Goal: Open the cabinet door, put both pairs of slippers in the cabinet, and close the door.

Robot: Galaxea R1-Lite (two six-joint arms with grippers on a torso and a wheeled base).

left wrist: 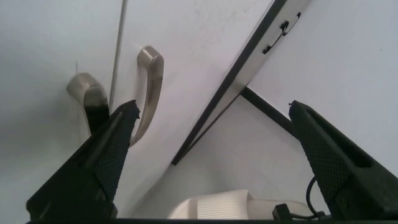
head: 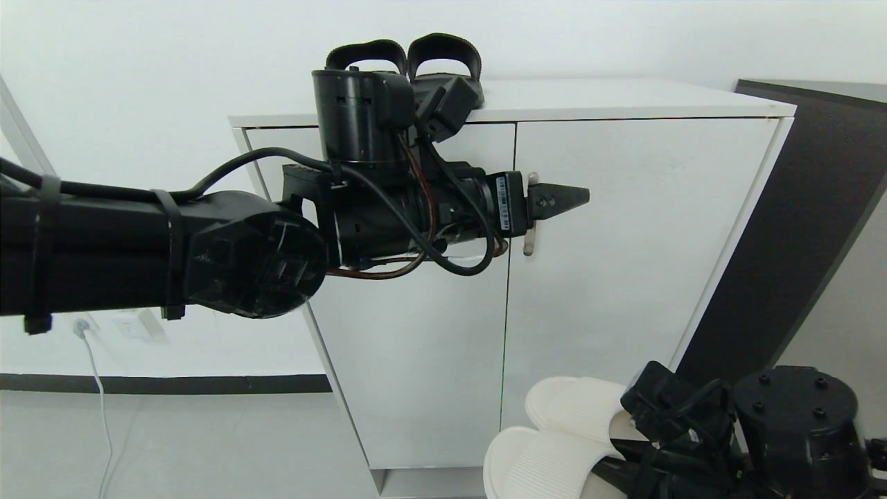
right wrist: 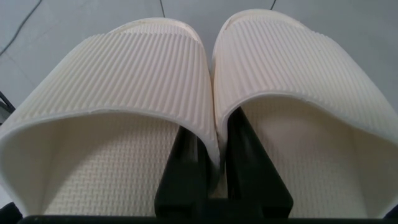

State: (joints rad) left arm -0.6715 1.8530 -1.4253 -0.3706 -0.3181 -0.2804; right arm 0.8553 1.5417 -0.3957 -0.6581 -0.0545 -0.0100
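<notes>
Both cream slippers (right wrist: 149, 81) pinched by right fingers (right wrist: 185, 171); left fingers (left wrist: 102, 165) spread wide at handles (left wrist: 150, 81).

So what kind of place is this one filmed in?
Likely a plain indoor room set up like a home entryway: a white cabinet against a bare wall, black slippers on top, white slippers in front.

Mostly matt surfaces from where I'm driving

I'd call the cabinet doors (head: 624, 242) smooth matt white laminate and the handles (left wrist: 149, 87) brushed metal with a soft sheen. The cream slippers (right wrist: 124, 74) look like foam, with ribbed straps and pebbly footbeds. The black slippers (head: 405, 55) look matt and rubbery. The left gripper (left wrist: 212, 107) fingers (left wrist: 329, 155) are grainy matt black plastic.
</notes>
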